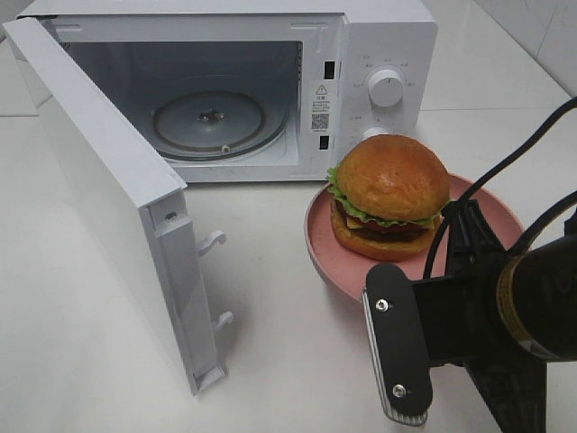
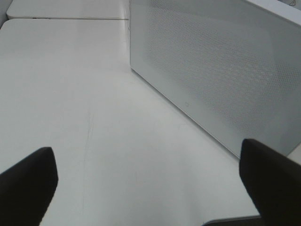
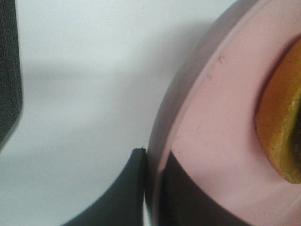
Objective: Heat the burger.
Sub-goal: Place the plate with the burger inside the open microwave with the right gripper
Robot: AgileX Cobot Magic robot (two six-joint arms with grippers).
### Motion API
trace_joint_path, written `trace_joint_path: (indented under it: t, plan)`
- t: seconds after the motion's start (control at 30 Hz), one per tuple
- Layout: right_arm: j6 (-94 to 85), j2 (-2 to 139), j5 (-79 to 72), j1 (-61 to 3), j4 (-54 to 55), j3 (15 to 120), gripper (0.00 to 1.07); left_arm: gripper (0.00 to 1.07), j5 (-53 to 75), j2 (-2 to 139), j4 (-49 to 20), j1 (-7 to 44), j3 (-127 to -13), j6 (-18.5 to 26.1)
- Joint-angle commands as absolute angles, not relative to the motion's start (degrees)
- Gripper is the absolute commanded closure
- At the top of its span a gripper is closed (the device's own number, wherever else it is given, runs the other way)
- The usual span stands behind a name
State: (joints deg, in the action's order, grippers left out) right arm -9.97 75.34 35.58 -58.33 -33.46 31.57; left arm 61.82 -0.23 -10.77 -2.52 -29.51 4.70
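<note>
A burger (image 1: 389, 194) sits on a pink plate (image 1: 315, 239), at four o'clock from the glass turntable (image 1: 209, 122) of the open microwave (image 1: 388, 54). The right gripper (image 3: 153, 183) pinches the plate's rim. The left gripper (image 2: 149, 188) hangs spread wide and empty beside the door (image 2: 211, 75). Held by one edge, the plate may tip, sliding the tall burger off.

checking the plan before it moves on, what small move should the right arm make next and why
Probably carry the plate toward the open microwave and its glass tray. The right gripper is shut on the plate's rim, the burger sits on the plate, the door stands wide open and the tray is bare, so nothing seems to block the way in.
</note>
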Motion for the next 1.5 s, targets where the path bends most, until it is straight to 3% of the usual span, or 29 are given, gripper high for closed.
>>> trace_joint_path:
  t: [0.03, 0.3, 0.57, 0.83, 1.0, 1.5]
  plan:
    - [-14.21, 74.77, 32.83, -56.72, -36.44, 31.68, 1.07, 0.09, 61.31, -1.2, -11.0, -2.75, -29.51, 4.47]
    - [-24.92, 74.77, 27.33, -50.48, -36.21, 31.68, 1.07, 0.09, 61.31, -1.2, -11.0, -2.75, -29.51, 4.47]
    - [-41.88, 74.77, 19.71, -44.98, -27.85, 31.68, 1.07, 0.09, 61.31, -1.2, -11.0, -2.75, -29.51, 4.47]
    - [-61.82, 74.77, 18.85, -38.67, -17.7, 31.68, 1.07, 0.09, 61.31, -1.2, -11.0, -2.75, -29.51, 4.47]
    - [-80.84, 74.77, 19.42, -34.26, -4.87, 33.69, 1.07, 0.09, 61.31, -1.2, -11.0, -2.75, -29.51, 4.47]
    - [-92.3, 75.23, 25.55, -30.77, 0.57, 38.79, 1.07, 0.09, 61.31, -1.2, -11.0, -2.75, -29.51, 4.47]
